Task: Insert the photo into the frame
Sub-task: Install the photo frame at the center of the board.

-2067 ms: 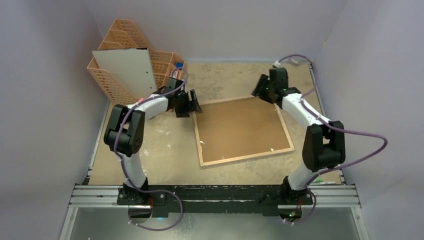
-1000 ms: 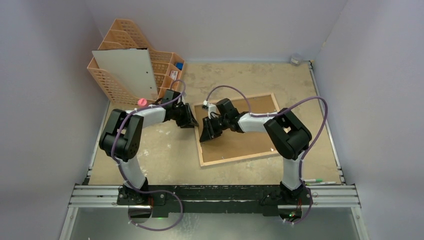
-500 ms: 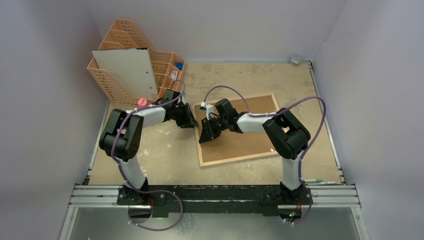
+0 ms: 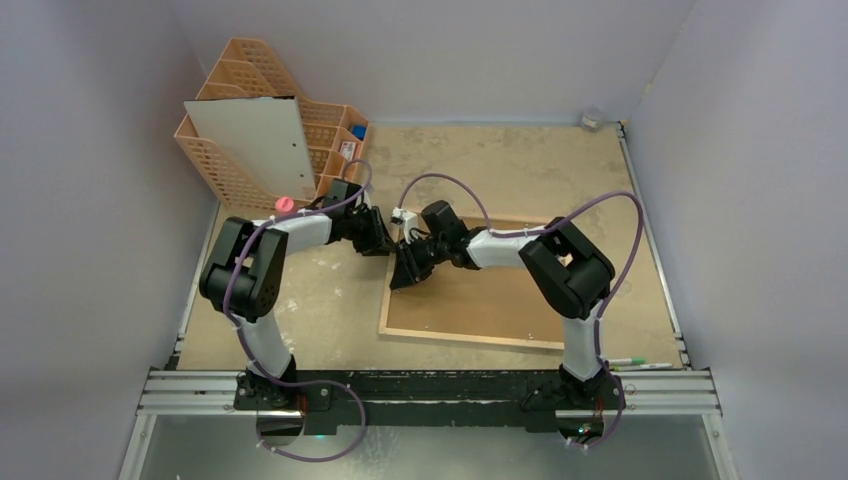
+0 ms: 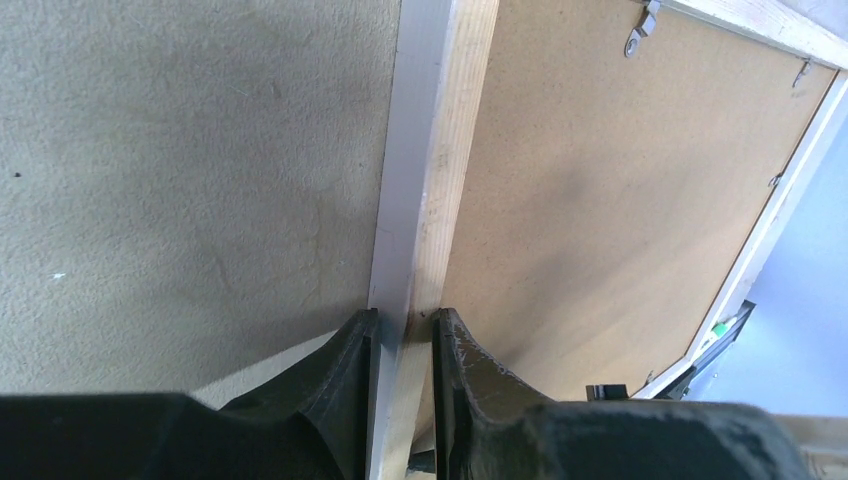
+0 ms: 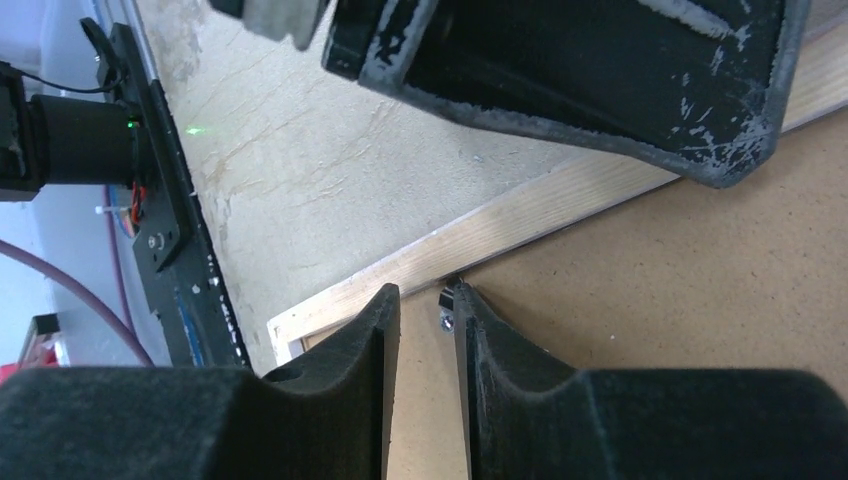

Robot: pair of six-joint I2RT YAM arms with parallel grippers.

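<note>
The frame (image 4: pixel 470 338) is back side up at the table's middle, brown backing board (image 5: pixel 600 200) showing inside its light wood rim (image 6: pixel 520 215). My left gripper (image 4: pixel 380 240) (image 5: pixel 405 322) is shut on the frame's far-left edge, one finger on the white front border and one on the wood side. My right gripper (image 4: pixel 402 275) (image 6: pixel 428 300) hovers over the backing just inside the left rim, jaws a narrow gap apart with nothing between. Its right fingertip (image 6: pixel 462 300) touches a small metal tab (image 6: pixel 447 308). The photo (image 4: pixel 255 140) leans in the organiser, white reverse outward.
The peach lattice organiser (image 4: pixel 225 80) stands at the back left. A pink cap (image 4: pixel 285 204) sits by the left arm. Pens (image 4: pixel 635 362) lie at the near right and a small object (image 4: pixel 593 118) in the far right corner. The metal rail (image 4: pixel 430 385) runs along the near edge.
My right arm crossed from the frame's far-right corner to its left edge. The frame's near edge has swung nearer and more level. My left gripper sits slightly nearer.
</note>
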